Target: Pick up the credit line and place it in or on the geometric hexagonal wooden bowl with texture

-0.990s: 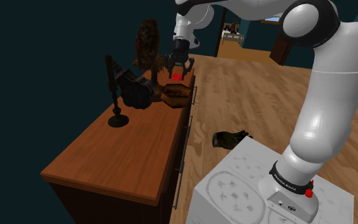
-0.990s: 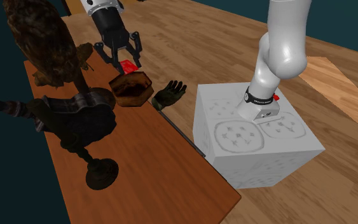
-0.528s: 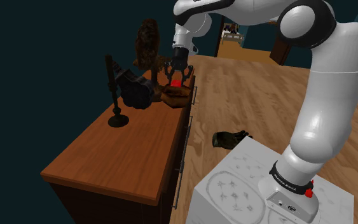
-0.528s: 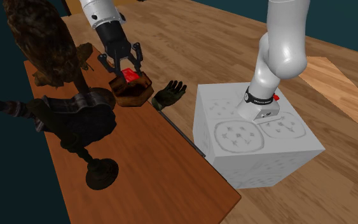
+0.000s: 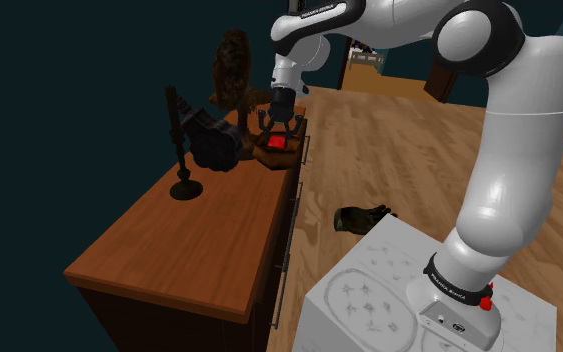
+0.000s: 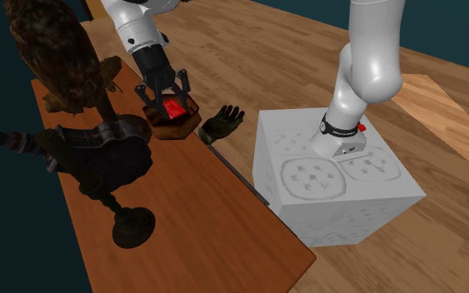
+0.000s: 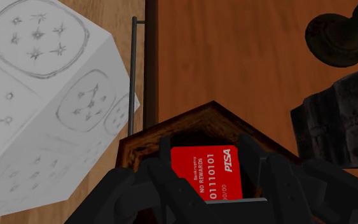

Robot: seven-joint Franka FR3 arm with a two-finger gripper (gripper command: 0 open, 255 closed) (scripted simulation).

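Observation:
A red credit card [image 7: 205, 173] with white print sits between my gripper's fingers [image 7: 162, 186], which clasp its two sides. My gripper [image 6: 167, 100] hangs low over the brown hexagonal wooden bowl [image 6: 176, 127], with the card [image 6: 173, 108] inside the bowl's rim. In the shoulder view the gripper [image 5: 278, 134] and the card [image 5: 278, 144] are at the bowl [image 5: 274, 156], which stands on the far end of the wooden sideboard [image 5: 200, 240]. In the wrist view the bowl's angular rim [image 7: 190, 119] shows just past the card.
A dark candlestick-like ornament [image 5: 182, 150] and a bulky dark object [image 6: 99, 154] stand beside the bowl. A brown shaggy figure [image 6: 53, 58] stands behind them. A dark glove [image 5: 361, 216] lies on the floor between the sideboard and the white stand [image 6: 334, 185].
The gripper has carried the red card toward the bowl and lowered it, from beyond the bowl's far side down into the bowl's rim.

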